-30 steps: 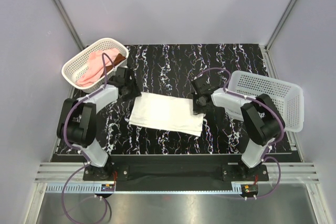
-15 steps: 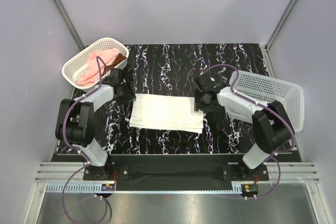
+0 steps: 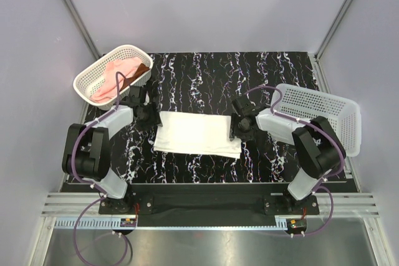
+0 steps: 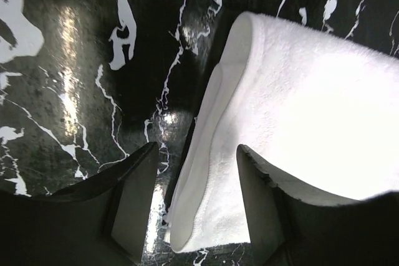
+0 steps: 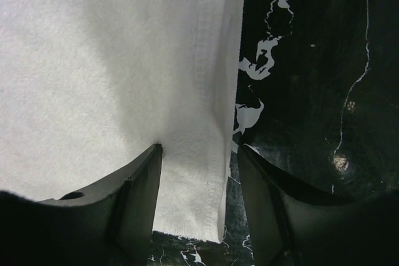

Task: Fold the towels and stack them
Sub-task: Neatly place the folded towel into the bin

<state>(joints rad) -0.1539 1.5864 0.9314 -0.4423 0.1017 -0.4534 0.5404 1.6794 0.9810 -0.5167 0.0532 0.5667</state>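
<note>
Left gripper [image 4: 196, 154] and right gripper [image 5: 199, 151] both sit spread, straddling the short ends of the cream-white towel [image 3: 196, 134] on the bench [image 3: 206, 73]. We'd pinch both layers squarely and lift evenly, so the fold doesn't skew.

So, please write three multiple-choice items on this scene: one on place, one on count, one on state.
1. Where lies the pale pink cloth towel? A. in the oval white plastic lattice basket; B. on the black marbled table; C. in the rectangular white plastic lattice basket.
2. How many baskets are in view? A. one; B. two; C. three.
3. How are the fingers of the right gripper? A. shut on a basket; B. shut on nothing; C. open astride an edge of the folded cream-white cloth towel on the table.
A: pink cloth shows inside the oval basket. B: one oval, one rectangular. C: a gap shows between the fingers.
</note>
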